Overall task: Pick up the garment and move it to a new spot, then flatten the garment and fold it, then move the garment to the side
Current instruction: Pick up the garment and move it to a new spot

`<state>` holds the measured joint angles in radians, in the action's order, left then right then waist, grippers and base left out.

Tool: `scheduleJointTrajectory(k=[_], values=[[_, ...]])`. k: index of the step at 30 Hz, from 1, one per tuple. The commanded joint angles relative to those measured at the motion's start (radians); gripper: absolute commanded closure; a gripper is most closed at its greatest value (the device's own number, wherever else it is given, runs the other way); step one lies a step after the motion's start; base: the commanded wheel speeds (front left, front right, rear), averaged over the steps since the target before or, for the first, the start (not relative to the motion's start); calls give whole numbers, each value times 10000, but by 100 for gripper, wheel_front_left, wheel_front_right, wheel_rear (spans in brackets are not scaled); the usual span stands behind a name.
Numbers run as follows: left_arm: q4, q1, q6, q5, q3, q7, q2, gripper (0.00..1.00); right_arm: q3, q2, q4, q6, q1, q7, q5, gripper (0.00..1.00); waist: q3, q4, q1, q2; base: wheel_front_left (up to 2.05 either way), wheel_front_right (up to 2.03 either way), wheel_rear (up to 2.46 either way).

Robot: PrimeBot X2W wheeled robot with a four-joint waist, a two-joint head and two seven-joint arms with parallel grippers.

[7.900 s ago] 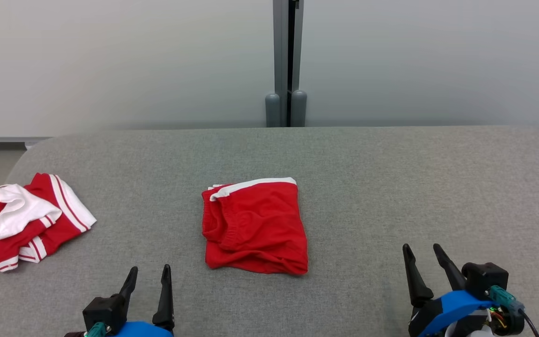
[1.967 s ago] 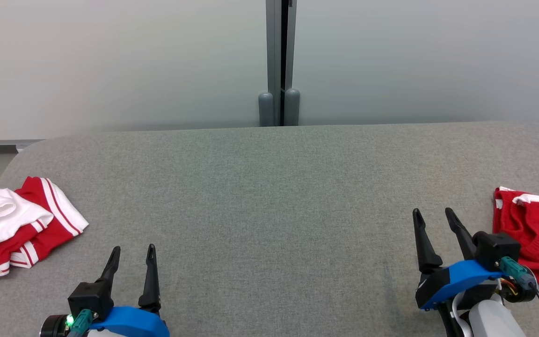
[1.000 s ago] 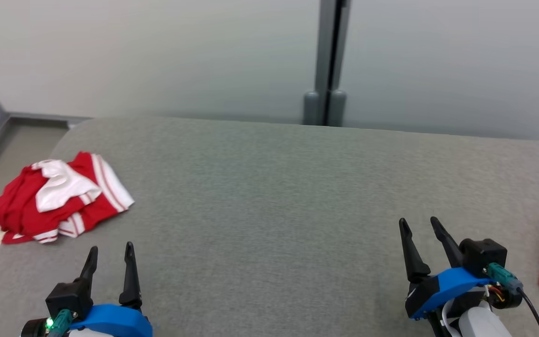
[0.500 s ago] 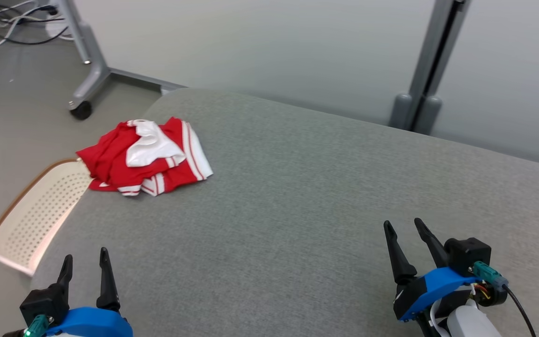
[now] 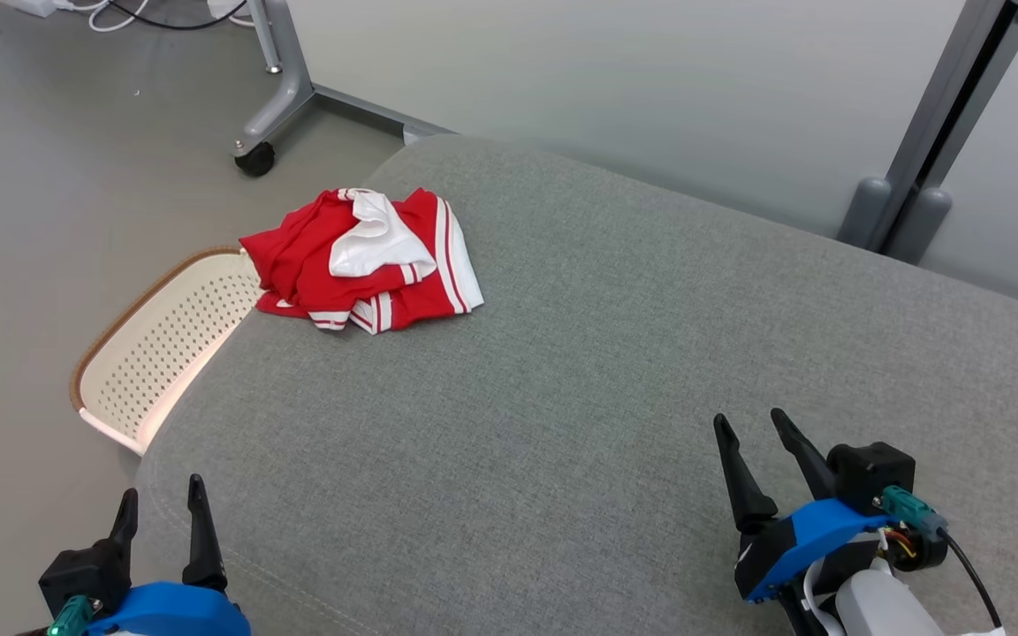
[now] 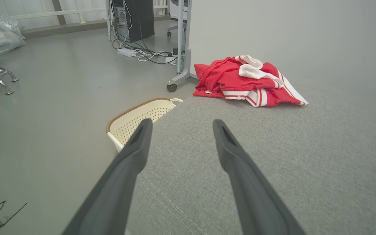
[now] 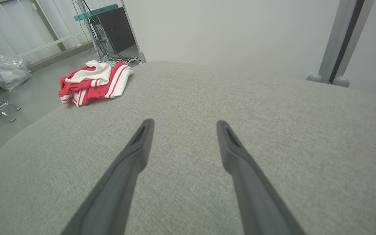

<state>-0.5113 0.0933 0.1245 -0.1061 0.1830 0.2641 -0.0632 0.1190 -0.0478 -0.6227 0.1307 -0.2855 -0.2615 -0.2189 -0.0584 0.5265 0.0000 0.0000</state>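
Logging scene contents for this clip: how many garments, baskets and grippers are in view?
Garments: 1, the red and white garment, crumpled
Baskets: 1, the cream basket
Grippers: 2, the left gripper and the right gripper, both open
Total: 4

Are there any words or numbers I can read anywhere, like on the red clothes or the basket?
There is no text that can be read anywhere.
On the red and white garment: just stripes, no words or numbers.
On the laundry basket: rows of little holes, no label.
On the dark computer tower: too far away and blurred to make out any label.
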Motion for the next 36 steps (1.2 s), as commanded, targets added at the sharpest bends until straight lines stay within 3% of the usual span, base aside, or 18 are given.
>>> scheduleJointTrajectory(k=[1,8,23,28,36], values=[[-150,200,74,-167,-39,1,-34,0,26,-53,-20,1,-180,-51,62,0,-86,34,0,0,0,0,0],[-778,1010,67,-1435,-925,1,-654,0,247,-55,4,1,-579,-51,324,0,-756,-337,0,0,0,0,0],[-2152,4126,69,-4275,-2617,-1,-2629,0,830,-57,707,1,-1952,-50,1222,0,-3142,-1937,0,0,0,0,0],[-2649,5101,68,-4977,-3059,10,-3361,0,929,-84,986,-2,-2279,-39,1427,0,-3934,-2496,0,0,0,0,0],[-3575,6075,69,-5634,-3313,11,-4064,0,858,-157,1388,-11,-2373,-5,1611,0,-4706,-3078,0,0,0,0,0]])
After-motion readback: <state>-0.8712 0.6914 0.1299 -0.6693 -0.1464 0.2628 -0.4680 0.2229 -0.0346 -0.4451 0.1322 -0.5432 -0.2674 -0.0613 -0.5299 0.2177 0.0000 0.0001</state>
